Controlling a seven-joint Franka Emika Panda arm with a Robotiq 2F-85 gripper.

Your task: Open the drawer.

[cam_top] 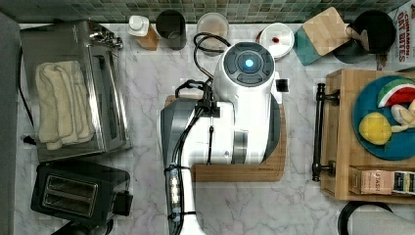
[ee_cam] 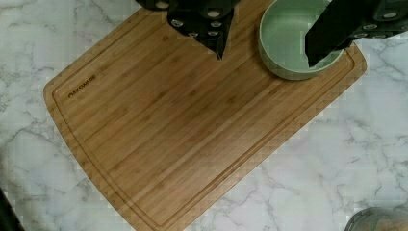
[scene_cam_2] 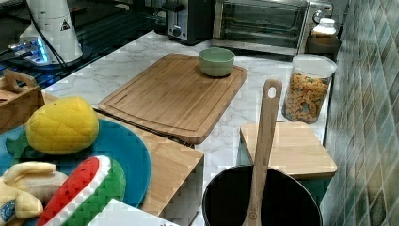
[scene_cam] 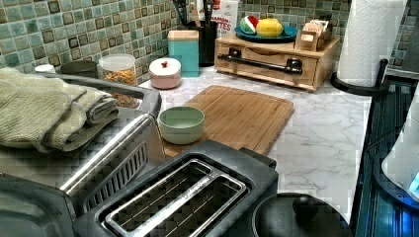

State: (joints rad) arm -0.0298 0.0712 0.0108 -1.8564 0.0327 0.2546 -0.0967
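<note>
The drawer (scene_cam: 267, 61) sits shut in a light-wood box at the far end of the marble surface (scene_cam: 321, 133), its black bar handle (scene_cam: 259, 59) across the front. In the top view the handle (cam_top: 320, 132) lies at about 3 o'clock from the white arm (cam_top: 244, 112), well apart from it. The claw (ee_cam: 263, 53) hangs above the cutting board (ee_cam: 192, 125) with its fingers (ee_cam: 211, 29) part open, gripping nothing, one fingertip over the green bowl (ee_cam: 288, 43). A blue plate (scene_cam: 262, 33) of toy fruit rests on top of the box.
</note>
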